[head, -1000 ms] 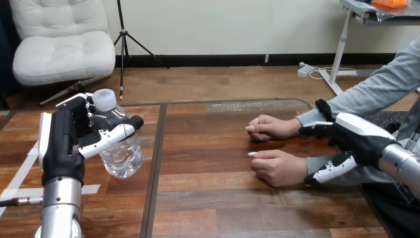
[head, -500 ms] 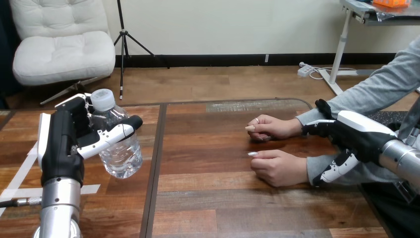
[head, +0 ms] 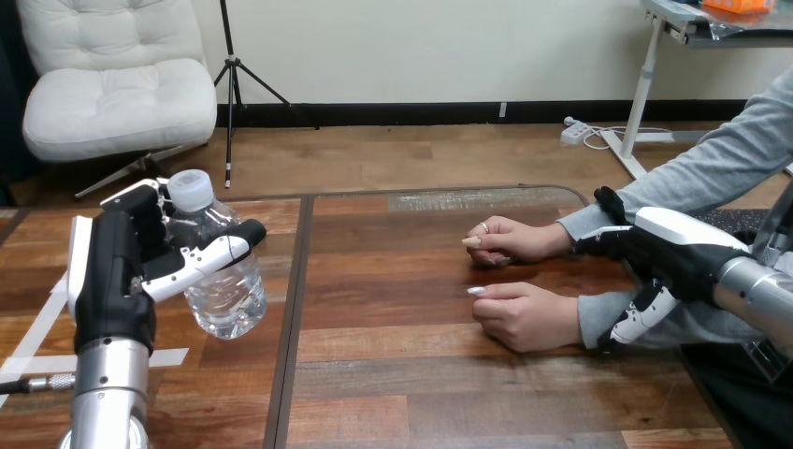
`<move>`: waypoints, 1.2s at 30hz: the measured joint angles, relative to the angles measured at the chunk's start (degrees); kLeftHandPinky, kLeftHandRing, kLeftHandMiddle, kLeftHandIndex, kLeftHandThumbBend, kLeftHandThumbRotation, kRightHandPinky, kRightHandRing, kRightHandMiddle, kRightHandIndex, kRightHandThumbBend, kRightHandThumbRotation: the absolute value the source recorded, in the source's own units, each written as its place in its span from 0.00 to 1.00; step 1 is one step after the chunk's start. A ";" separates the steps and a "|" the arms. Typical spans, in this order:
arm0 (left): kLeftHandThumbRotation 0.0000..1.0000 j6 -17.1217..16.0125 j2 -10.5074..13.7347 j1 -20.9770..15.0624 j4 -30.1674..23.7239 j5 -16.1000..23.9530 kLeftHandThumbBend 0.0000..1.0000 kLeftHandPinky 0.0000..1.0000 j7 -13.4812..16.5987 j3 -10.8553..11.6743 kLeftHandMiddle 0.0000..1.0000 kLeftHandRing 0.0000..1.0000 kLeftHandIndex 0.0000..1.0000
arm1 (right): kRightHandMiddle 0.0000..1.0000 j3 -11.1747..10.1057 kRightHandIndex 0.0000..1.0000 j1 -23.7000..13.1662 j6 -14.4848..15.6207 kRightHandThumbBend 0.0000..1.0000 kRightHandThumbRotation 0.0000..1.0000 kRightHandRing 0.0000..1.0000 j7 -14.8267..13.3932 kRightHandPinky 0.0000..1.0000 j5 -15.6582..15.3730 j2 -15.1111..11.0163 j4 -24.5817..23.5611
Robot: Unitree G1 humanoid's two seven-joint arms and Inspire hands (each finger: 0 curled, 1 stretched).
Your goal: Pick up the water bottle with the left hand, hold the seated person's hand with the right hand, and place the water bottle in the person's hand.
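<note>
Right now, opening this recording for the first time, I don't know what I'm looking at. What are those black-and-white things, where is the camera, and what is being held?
The camera sits on a humanoid robot's head and looks down across a wooden table. The silver arms at the lower left and at the right are the robot's own. Its left robot hand, at the view's left, has fingers and thumb curled round a clear water bottle with a white cap, tilted slightly. At the right a person sits with both hands resting on the table: the farther hand and the nearer hand. Neither touches the bottle. The right robot hand lies over the person's grey sleeves by the wrists. I cannot tell whether it grips one.
</note>
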 measured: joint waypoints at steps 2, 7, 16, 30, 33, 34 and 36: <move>0.00 0.00 0.00 0.15 -0.09 0.00 0.71 0.28 0.00 0.09 0.39 0.34 0.39 | 0.86 0.43 0.85 -0.24 0.45 1.00 0.08 0.81 0.00 0.69 -0.28 0.00 0.09; 0.00 0.00 0.00 0.52 -0.40 0.01 0.71 0.28 -0.02 0.25 0.39 0.34 0.39 | 0.85 1.19 0.84 -0.75 1.02 1.00 0.09 0.79 -0.01 0.66 -0.69 0.00 0.59; 0.00 0.00 0.00 0.94 -0.83 0.01 0.71 0.28 -0.04 0.43 0.39 0.33 0.39 | 0.83 2.88 0.83 -1.43 1.71 1.00 0.11 0.79 -0.54 0.65 -2.27 0.00 1.48; 0.00 0.00 0.00 1.02 -1.04 -0.08 0.71 0.28 -0.26 0.52 0.39 0.33 0.39 | 0.82 5.34 0.80 -1.75 2.11 1.00 0.13 0.78 -2.09 0.64 -4.38 0.05 2.79; 0.00 0.00 0.00 1.02 -1.04 -0.14 0.71 0.28 -0.47 0.52 0.39 0.33 0.39 | 0.82 5.74 0.80 -1.82 2.07 1.00 0.14 0.78 -2.74 0.64 -4.81 0.10 3.18; 0.00 0.00 0.00 1.02 -1.04 -0.14 0.71 0.28 -0.49 0.52 0.39 0.33 0.39 | 0.82 5.93 0.80 -1.89 2.08 1.00 0.14 0.79 -2.92 0.64 -4.92 0.12 3.33; 0.00 0.00 0.00 1.03 -1.04 -0.14 0.71 0.28 -0.50 0.52 0.39 0.33 0.39 | 0.82 6.39 0.80 -2.06 2.11 1.00 0.15 0.79 -3.06 0.64 -5.08 0.13 3.51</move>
